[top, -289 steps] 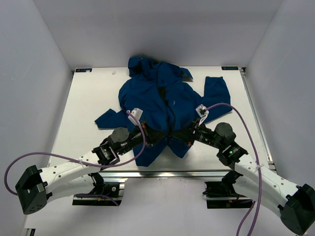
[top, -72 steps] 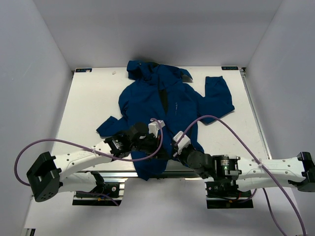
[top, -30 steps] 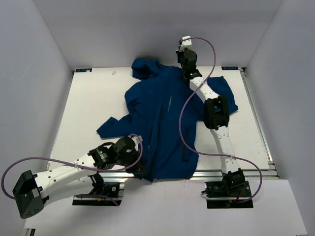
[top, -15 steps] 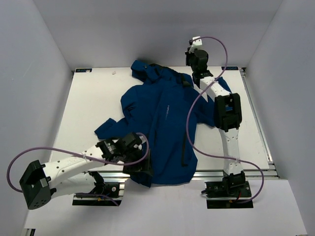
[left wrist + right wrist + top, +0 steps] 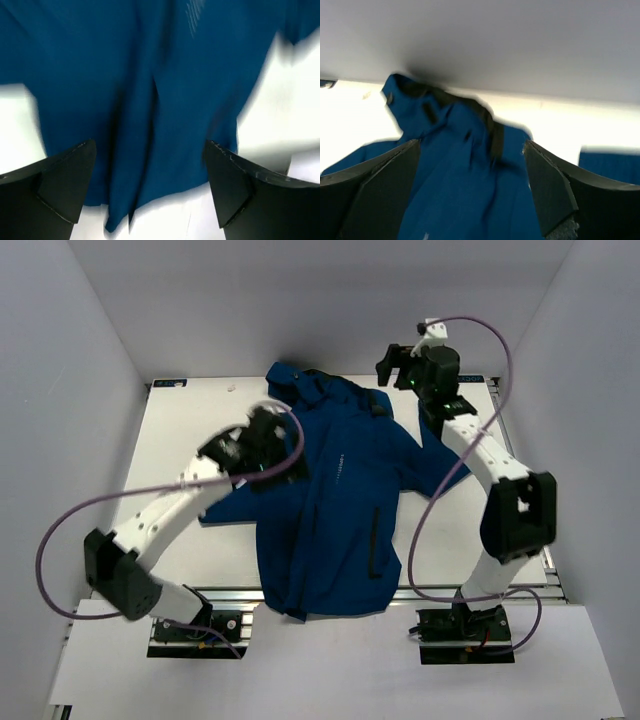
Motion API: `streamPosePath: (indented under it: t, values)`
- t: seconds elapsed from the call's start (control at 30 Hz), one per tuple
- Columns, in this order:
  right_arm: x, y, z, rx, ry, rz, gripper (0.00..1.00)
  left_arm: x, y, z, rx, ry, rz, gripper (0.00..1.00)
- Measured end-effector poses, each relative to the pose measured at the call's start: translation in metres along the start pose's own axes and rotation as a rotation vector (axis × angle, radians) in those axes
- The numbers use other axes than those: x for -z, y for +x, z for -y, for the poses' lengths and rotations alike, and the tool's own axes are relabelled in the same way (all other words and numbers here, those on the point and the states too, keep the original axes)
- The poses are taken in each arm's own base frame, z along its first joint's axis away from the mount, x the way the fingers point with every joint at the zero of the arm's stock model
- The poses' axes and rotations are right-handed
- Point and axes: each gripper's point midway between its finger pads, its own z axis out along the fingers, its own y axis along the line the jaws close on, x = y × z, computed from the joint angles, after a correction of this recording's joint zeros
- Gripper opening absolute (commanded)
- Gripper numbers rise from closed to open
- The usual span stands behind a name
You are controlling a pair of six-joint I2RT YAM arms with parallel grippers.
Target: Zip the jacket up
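The dark blue jacket (image 5: 330, 500) lies front up on the white table (image 5: 180, 430), with its hood at the far edge and its hem over the near edge. A small white logo (image 5: 340, 464) and a dark pocket zip (image 5: 375, 540) show. My left gripper (image 5: 275, 460) hovers open over the jacket's left shoulder. In the left wrist view, blurred blue cloth (image 5: 165, 90) fills the space below the wide-apart fingers (image 5: 65, 175). My right gripper (image 5: 393, 366) stands open above the collar at the far right. Its wrist view looks past empty fingers (image 5: 550, 190) at the hood (image 5: 402, 100).
White walls close in the table on three sides. The right sleeve (image 5: 445, 465) lies under the right arm. Purple cables (image 5: 150, 490) loop off both arms. A metal rail (image 5: 440, 590) runs along the near edge.
Both grippers have opened and let go of the jacket. The left arm has swung from the hem up to the left shoulder. The right gripper has moved toward the far edge, above the collar.
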Motion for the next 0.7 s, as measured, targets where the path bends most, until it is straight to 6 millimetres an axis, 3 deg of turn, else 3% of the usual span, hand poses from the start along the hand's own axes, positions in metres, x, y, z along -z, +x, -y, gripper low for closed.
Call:
streamPosePath:
  t: [0.07, 0.17, 0.23, 0.3, 0.4, 0.5, 0.6, 0.7]
  values:
    - [0.027, 0.006, -0.001, -0.051, 0.016, -0.034, 0.89, -0.018, -0.055, -0.024, 0.081, -0.051, 0.078, 0.98]
    - [0.070, 0.027, 0.004, -0.116, 0.071, -0.115, 0.89, -0.033, -0.134, -0.091, 0.217, -0.158, 0.219, 0.98]
    - [0.097, 0.041, 0.010, -0.140, 0.118, -0.159, 0.89, -0.028, -0.168, -0.143, 0.294, -0.253, 0.295, 0.98]
    - [0.128, 0.061, 0.018, -0.156, 0.175, -0.213, 0.89, -0.015, -0.190, -0.191, 0.366, -0.321, 0.353, 0.98]
    - [0.168, 0.091, 0.029, -0.158, 0.242, -0.295, 0.89, 0.007, -0.201, -0.255, 0.471, -0.399, 0.420, 0.98]
    - [0.198, 0.119, 0.036, -0.174, 0.290, -0.360, 0.89, 0.020, -0.177, -0.301, 0.547, -0.491, 0.434, 0.98]
    - [0.221, 0.139, 0.041, -0.186, 0.329, -0.401, 0.89, 0.022, -0.151, -0.305, 0.539, -0.515, 0.423, 0.98]
    - [0.232, 0.146, 0.045, -0.187, 0.356, -0.408, 0.90, 0.035, -0.149, -0.293, 0.511, -0.488, 0.474, 0.98]
